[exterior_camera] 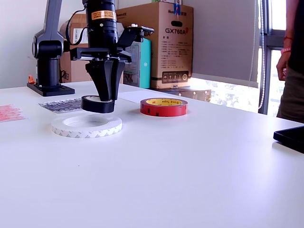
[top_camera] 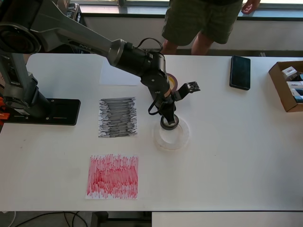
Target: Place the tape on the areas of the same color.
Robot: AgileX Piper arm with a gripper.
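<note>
Black roll hangs pinched in the gripper, lifted clear above the white ring, presumably bound for the black-scribbled sheet mid-table.

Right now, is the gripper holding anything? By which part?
Yes: the gripper holds the black roll by its ring wall, lifted over the white ring.

overhead, the arm covers most of the red roll and a corner of the white sheet. box is cut off at the right edge, the person at the top. red sheet is clipped on the exterior view's left.
</note>
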